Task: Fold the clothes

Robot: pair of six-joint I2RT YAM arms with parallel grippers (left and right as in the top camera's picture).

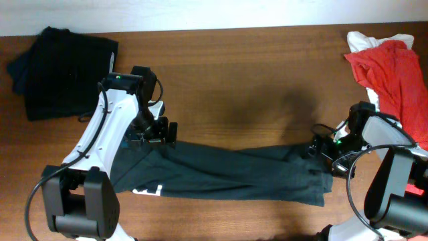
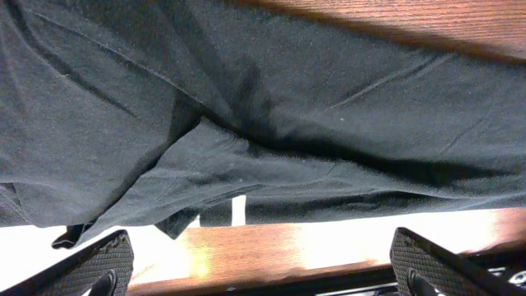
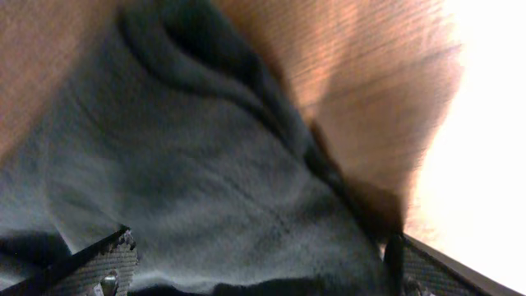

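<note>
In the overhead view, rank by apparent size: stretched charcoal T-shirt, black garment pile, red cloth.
1. Charcoal T-shirt
2. Black garment pile
3. Red cloth, cropped by the frame edge, so 2 and 3 are unsure.

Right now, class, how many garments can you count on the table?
4: a black one folded far left, the dark T-shirt spread across the near middle, a red one far right, a white one under it. The piles may hide more.

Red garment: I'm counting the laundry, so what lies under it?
White cloth pokes out beneath the red garment at its top edge; anything else underneath is covered.
</note>
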